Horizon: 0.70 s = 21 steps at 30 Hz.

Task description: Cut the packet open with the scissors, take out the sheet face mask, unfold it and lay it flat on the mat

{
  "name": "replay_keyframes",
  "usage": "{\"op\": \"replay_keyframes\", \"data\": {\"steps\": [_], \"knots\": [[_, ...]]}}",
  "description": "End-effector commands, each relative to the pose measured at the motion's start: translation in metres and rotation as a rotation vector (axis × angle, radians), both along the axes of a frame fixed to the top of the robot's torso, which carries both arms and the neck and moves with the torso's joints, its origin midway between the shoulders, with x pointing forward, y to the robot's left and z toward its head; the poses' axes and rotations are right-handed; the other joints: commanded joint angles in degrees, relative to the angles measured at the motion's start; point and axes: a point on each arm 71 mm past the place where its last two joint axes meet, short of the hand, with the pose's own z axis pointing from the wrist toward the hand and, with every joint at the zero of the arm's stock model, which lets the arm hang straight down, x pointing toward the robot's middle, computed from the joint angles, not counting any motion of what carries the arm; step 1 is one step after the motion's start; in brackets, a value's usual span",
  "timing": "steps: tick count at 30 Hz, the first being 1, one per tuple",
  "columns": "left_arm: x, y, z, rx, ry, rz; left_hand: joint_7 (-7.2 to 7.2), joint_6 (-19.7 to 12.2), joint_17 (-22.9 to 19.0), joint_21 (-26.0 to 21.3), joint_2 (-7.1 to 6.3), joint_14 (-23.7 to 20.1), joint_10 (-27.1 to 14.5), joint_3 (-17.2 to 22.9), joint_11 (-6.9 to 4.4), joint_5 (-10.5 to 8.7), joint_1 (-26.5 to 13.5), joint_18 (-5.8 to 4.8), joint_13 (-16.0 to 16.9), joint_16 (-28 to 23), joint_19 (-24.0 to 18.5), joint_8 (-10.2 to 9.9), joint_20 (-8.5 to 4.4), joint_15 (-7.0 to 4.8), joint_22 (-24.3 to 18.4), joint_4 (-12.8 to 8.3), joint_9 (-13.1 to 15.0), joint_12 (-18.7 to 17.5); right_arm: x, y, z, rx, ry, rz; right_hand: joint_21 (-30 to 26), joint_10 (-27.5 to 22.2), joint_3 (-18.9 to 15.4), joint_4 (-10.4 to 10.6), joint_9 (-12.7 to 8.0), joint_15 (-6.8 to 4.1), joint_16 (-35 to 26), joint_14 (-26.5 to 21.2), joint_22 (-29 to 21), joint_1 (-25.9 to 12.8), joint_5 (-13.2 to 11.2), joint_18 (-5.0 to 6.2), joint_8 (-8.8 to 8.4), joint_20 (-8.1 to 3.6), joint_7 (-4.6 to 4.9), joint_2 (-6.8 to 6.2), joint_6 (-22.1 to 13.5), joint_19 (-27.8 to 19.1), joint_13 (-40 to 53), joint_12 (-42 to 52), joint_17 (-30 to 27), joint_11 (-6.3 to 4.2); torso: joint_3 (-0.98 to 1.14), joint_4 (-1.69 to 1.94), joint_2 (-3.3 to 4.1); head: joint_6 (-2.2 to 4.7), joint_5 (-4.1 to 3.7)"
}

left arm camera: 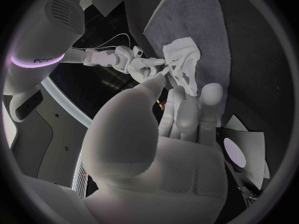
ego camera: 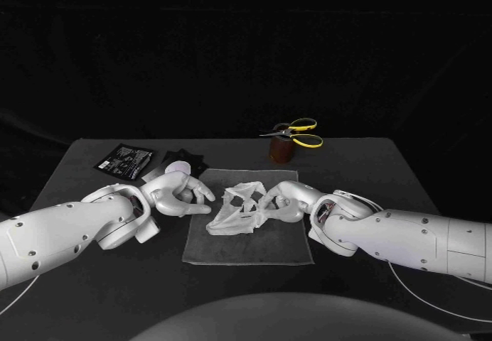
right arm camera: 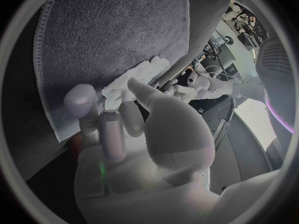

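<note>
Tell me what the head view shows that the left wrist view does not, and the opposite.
Head view adds: the yellow-handled scissors on a brown holder at the table's far edge, and the whole grey mat. Left wrist view adds: the left robot hand from behind, fingers partly curled, and a side-on look at the right robot hand reaching the mask's edge. Shared: the crumpled white mask on the mat between both robot hands.

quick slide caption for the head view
Left hand and right hand flank the crumpled sheet mask on the mat, packet and scissors beyond it.
</note>
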Motion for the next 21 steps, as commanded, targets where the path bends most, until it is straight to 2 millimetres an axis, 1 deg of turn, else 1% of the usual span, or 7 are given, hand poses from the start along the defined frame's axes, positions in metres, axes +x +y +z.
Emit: {"op": "replay_keyframes", "data": {"steps": [1, 3, 7, 9, 12, 17, 21], "knots": [[0.004, -0.01, 0.004, -0.035, -0.039, 0.027, 0.95, -0.2, -9.6, -6.8, -0.65, -5.7, -1.5, 2.1, 1.28, 0.18, 1.1, 1.92, -3.8, -5.3, -4.6, 0.0, 0.9, 0.89, -6.2, 0.7, -0.5, -4.9, -0.001, 0.002, -0.002, -0.01, 0.021, 0.016, -0.3, 0.4, -0.1, 0.3, -0.1, -0.1, 0.4, 4.0, 5.8, -0.6, 0.0, 0.24, -0.25, 0.21, 0.21, -0.18, -0.2, 0.3, 0.1, 0.2, 6.2, 0.17, 0.03, 0.01, -0.1, 0.0, 0.2], [0.006, -0.016, 0.004, 0.01, -0.088, 0.013, 1.12, 0.2, -14.1, -7.8, -0.86, -7.8, -2.7, 2.9, 1.78, 0.06, 1.3, 1.94, -6.3, -7.6, -4.5, 0.3, 1.31, 1.43, -7.0, 1.2, -0.7, -8.1, -0.001, 0.002, -0.001, -0.008, 0.021, 0.019, -0.3, 0.5, -0.2, 0.4, 0.0, -0.13, 0.4, 4.0, 5.8, -0.6, 0.1, 0.25, -0.1, 0.22, 0.02, -0.01, 0.5, 0.3, 0.2, 0.3, 6.2, 0.05, 0.05, -0.05, -0.14, 0.0, 0.29], [0.012, -0.029, 0.003, 0.116, -0.18, -0.017, 0.81, 0.7, -15.7, -8.4, -1.47, -8.0, -2.5, 3.3, 1.97, 0.09, 1.8, 2.03, -8.4, -8.4, -4.1, 0.7, 1.53, 1.68, -7.7, 1.3, -0.9, -10.2, -0.002, 0.004, -0.001, -0.005, 0.02, 0.023, -0.2, 0.5, -0.3, 0.5, 0.0, -0.29, 0.4, 4.0, 5.8, -0.5, 0.1, 0.28, 0.12, 0.16, -0.27, 0.15, 1.4, 0.3, 0.3, 0.5, 6.3, -0.17, 0.09, -0.14, -0.13, 0.0, 0.42], [0.015, -0.034, 0.002, 0.16, -0.216, -0.025, 0.53, 0.8, -12.7, -8.0, -1.91, -5.7, 0.0, 2.9, 1.46, 0.1, 1.7, 2.03, -8.5, -6.6, -3.3, 0.8, 1.41, 1.34, -7.5, 1.5, -1.0, -9.1, -0.002, 0.004, -0.001, -0.005, 0.021, 0.024, -0.2, 0.5, -0.3, 0.5, 0.0, -0.29, 0.4, 4.0, 5.8, -0.5, 0.1, 0.28, 0.12, 0.16, -0.27, 0.15, 1.4, 0.3, 0.3, 0.5, 6.3, -0.17, 0.12, -0.14, -0.12, 0.0, 0.38], [0.02, -0.041, 0.0, 0.209, -0.254, -0.03, 0.53, 0.7, -9.9, -5.8, -2.15, -3.6, 1.4, 2.6, 0.97, 0.09, 2.0, 1.58, -8.3, -4.8, -1.2, 0.7, 1.06, 0.92, -5.6, 1.5, -1.2, -7.9, -0.002, 0.004, -0.001, -0.005, 0.02, 0.024, -0.2, 0.5, -0.3, 0.7, 0.1, -0.44, 0.4, 4.0, 5.8, -0.4, 0.1, 0.29, 0.32, 0.07, -0.51, 0.39, 2.2, 0.3, 0.3, 0.5, 6.3, -0.37, 0.15, -0.06, -0.11, 0.0, 0.36], [0.029, -0.054, -0.003, 0.265, -0.3, -0.009, 0.31, 1.2, -8.0, -4.2, -2.0, -2.1, 2.0, 2.6, 0.57, 0.09, 2.5, 1.23, -8.0, -3.5, 0.3, 1.0, 0.66, 0.53, -4.2, 1.5, -1.3, -6.7, -0.002, 0.004, -0.001, -0.004, 0.017, 0.022, 0.0, 0.7, 0.0, 0.9, 0.2, -0.73, 0.5, 4.0, 5.9, 0.0, 0.1, 0.27, 0.68, -0.13, -0.93, 1.16, 3.3, 0.4, 0.5, 0.7, 6.4, -0.72, 0.14, -0.07, -0.08, 0.0, 0.38], [0.037, -0.061, -0.004, 0.29, -0.326, 0.038, 0.31, 1.0, -5.7, -2.1, -2.04, -0.3, 2.5, 2.3, 0.35, 0.09, 2.3, 0.76, -7.8, -2.1, 2.3, 1.0, 0.39, 0.3, -2.3, 2.0, -1.5, -5.7, -0.002, 0.005, -0.001, -0.005, 0.016, 0.025, 0.3, 1.0, 0.4, 0.9, 0.5, -1.17, 0.5, 4.1, 6.0, 0.8, 0.0, 0.24, 1.54, -0.47, -1.62, 2.05, 5.0, 0.6, 0.9, 1.1, 6.4, -1.28, 0.03, -0.12, -0.06, 0.0, 0.31]]}}
